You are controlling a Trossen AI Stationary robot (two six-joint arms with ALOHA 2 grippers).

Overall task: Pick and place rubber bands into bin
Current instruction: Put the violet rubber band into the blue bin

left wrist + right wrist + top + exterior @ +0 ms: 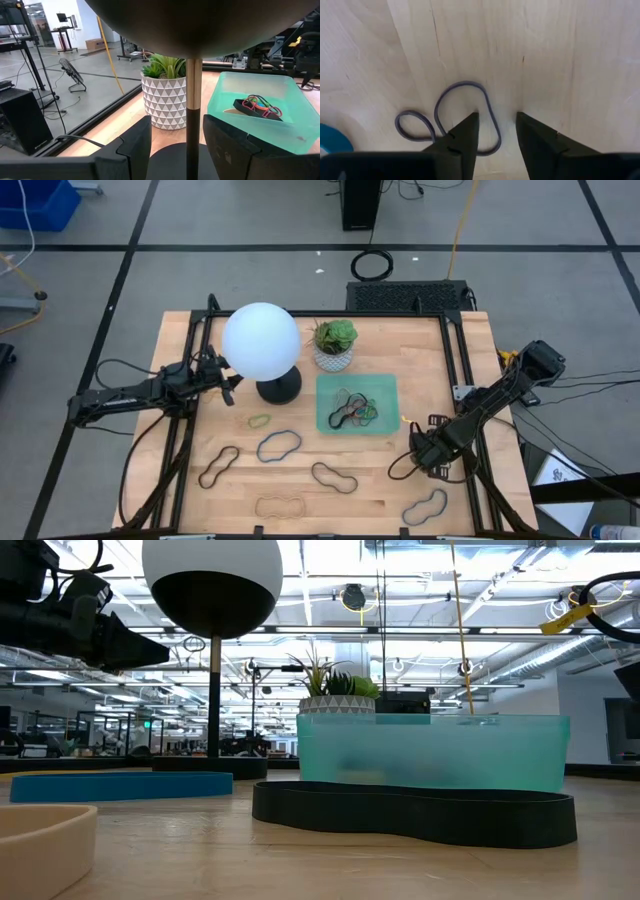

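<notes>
The right gripper points down at the surface, jaws apart, one tip inside a purple rubber band.

The left gripper waits by the lamp, jaws apart.

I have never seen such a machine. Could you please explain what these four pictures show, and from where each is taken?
It is a robot with two dark arms at a wooden table. One picture looks down from above, one looks level across the tabletop, and two come from cameras on the wrists.

On the table stand a globe lamp, a small plant pot and a green bin with some rubber bands inside. More bands lie loose, such as a blue one.

The left claw waits open beside the lamp. The right claw is low over the wood, its fingers open astride one side of a purple band. Nothing is held yet.
</notes>
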